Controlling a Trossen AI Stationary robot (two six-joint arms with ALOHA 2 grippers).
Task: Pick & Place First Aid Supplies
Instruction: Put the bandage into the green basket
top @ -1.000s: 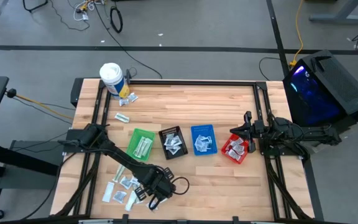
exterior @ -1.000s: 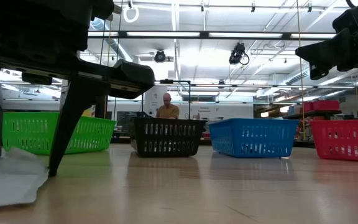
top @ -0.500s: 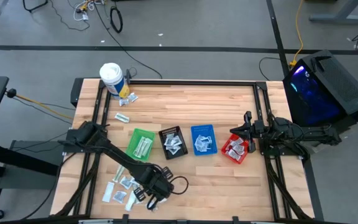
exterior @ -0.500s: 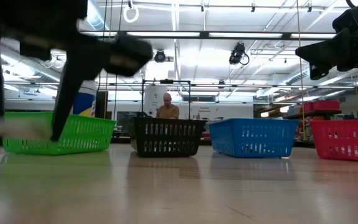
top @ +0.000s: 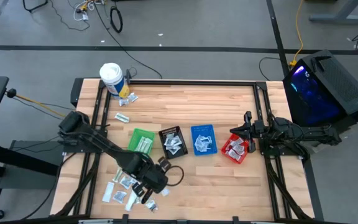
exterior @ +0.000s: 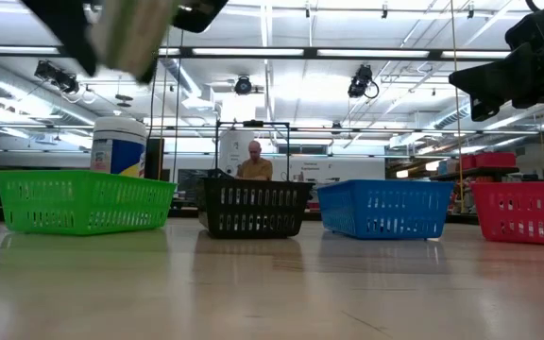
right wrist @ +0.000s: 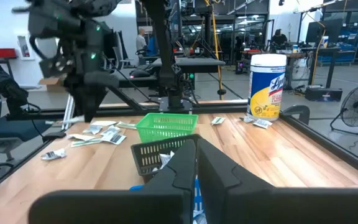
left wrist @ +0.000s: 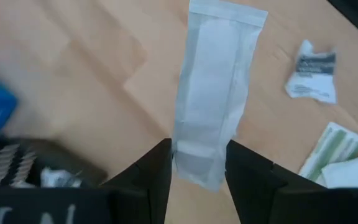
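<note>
My left gripper [top: 148,185] is over the table's near-left part, raised, and is part open, holding a long white strip packet [left wrist: 213,93]. Several small white and greenish-printed sachets [top: 120,186] lie flat on the wood beside it, and they also show in the left wrist view [left wrist: 312,68]. More sachets [top: 127,98] lie near the white tub. My right gripper [top: 247,134] waits shut [right wrist: 196,168] above the red bin [top: 235,149]. My left gripper pinches the strip packet by one short end [left wrist: 194,163] between its two fingers [left wrist: 157,171], which come from above, slanting down. The packet runs on lengthwise past the fingertips. It is lifted clear of the table [exterior: 135,33].
Green [top: 142,143], black [top: 173,142], blue [top: 203,139] and red bins stand in a row across the table's middle, each holding sachets. A white tub [top: 111,76] stands at the far-left corner. A person [exterior: 254,161] sits in the room beyond.
My left gripper has risen from the tabletop and shifted a little toward the table's far side. It has carried the white strip packet up with it, from lying on the wood to hanging clear above it.
</note>
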